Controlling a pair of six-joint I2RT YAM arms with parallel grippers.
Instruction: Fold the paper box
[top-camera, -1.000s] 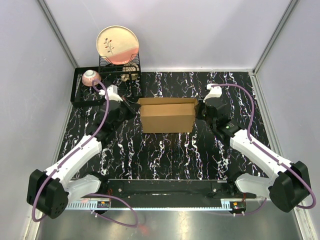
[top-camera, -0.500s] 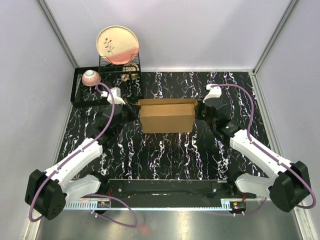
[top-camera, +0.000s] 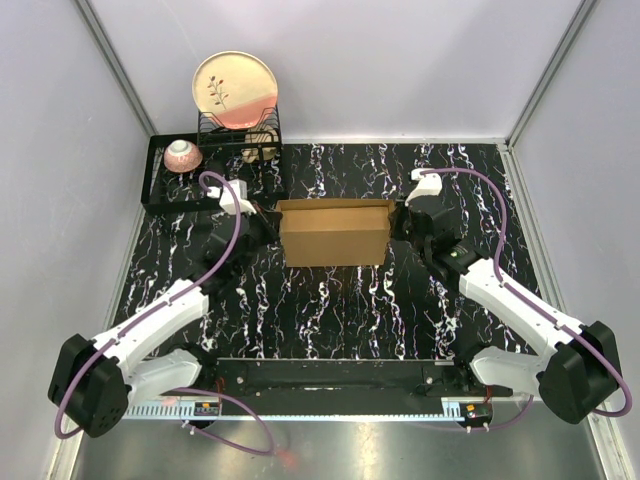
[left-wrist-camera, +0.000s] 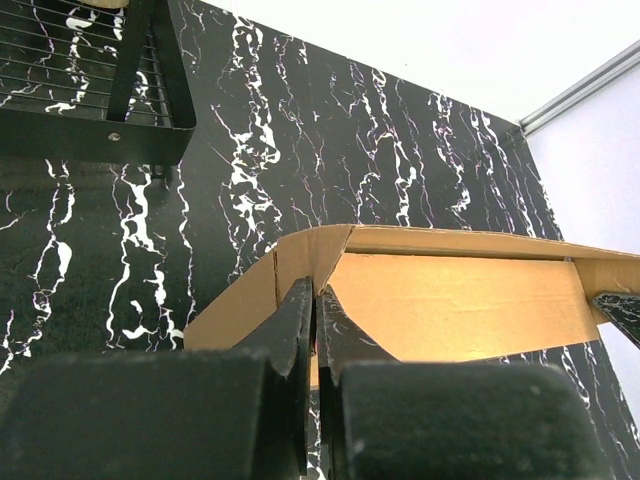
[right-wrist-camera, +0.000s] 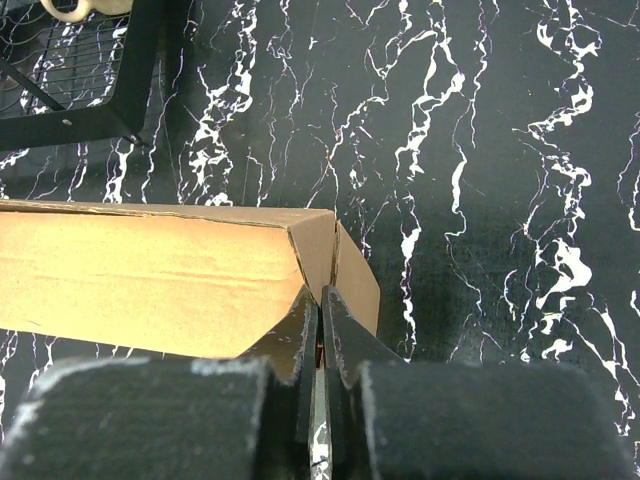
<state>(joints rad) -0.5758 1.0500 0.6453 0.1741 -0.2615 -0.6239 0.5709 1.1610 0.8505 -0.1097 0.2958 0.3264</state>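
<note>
Brown paper box (top-camera: 335, 235) — left end effector (left-wrist-camera: 315, 296), right end effector (right-wrist-camera: 320, 296) shut against it.

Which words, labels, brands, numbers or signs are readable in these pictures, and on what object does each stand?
No text is readable in any view.
paper box: plain brown, no print visible.
plate: only a drawn plant sprig, no letters.
coloured patch on the front rail: too small to read.
</note>
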